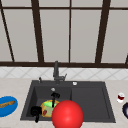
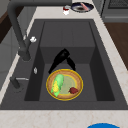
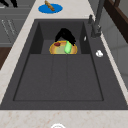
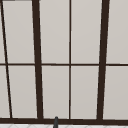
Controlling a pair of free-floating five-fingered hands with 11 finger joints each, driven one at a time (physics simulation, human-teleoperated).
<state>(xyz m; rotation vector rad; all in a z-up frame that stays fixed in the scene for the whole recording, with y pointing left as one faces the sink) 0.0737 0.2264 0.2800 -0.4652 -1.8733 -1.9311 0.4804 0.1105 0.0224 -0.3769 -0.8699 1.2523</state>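
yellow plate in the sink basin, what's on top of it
The yellow plate lies on the basin floor and carries a green corn cob and a small red piece. A black hand hovers at its far rim. In the front view a red ball covers part of it.

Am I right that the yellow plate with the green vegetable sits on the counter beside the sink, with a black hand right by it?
Not quite: the yellow plate with the green vegetable lies inside the sink basin, not on the counter. The left side view shows it, with a black hand right by it.
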